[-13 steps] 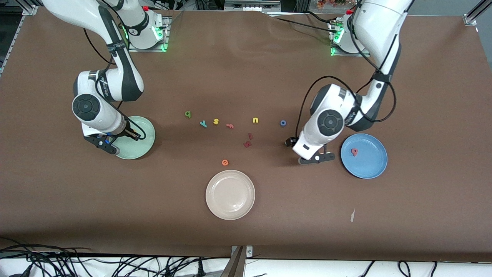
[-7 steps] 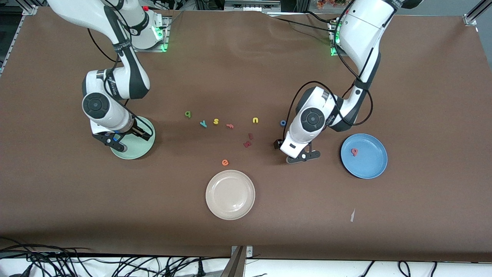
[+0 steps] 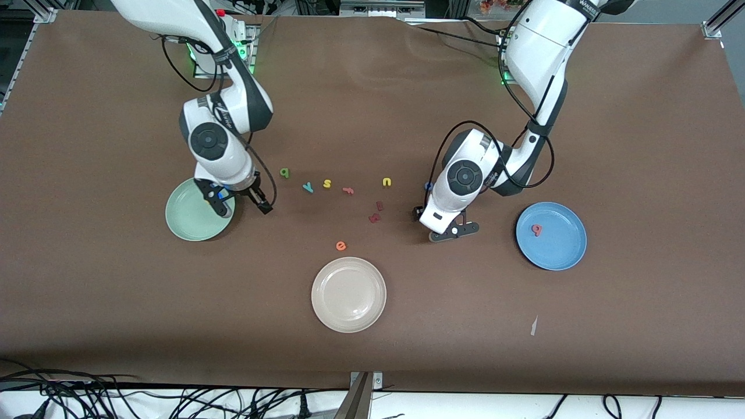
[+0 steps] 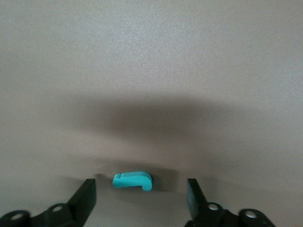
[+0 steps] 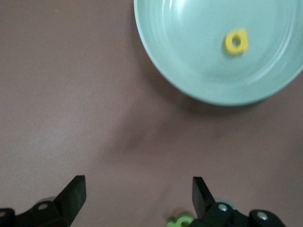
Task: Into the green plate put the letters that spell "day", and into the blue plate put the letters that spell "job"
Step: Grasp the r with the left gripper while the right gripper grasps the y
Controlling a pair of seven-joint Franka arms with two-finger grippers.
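Left gripper point(image 4: 140, 198) low over tabletop point(image 3: 640, 145), fingers spread either side of teal "j" point(image 4: 132, 180). Right gripper point(image 5: 137, 196) by green plate point(image 3: 186, 224), fingers spread, empty. Yellow "d" point(image 5: 236, 41) in green plate; pinkish-red "b" point(image 3: 536, 230) in blue plate point(image 3: 561, 253)

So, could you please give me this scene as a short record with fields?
green plate: holds the yellow d
blue plate: holds the pinkish-red b
letters not yet placed: dark green a, teal y, teal j, blue o, yellow s, orange-red f, yellow u, two dark red letters, orange e
left end effector: open, low, one finger on each side of the teal j, not touching it
right end effector: open, over the table beside the green plate
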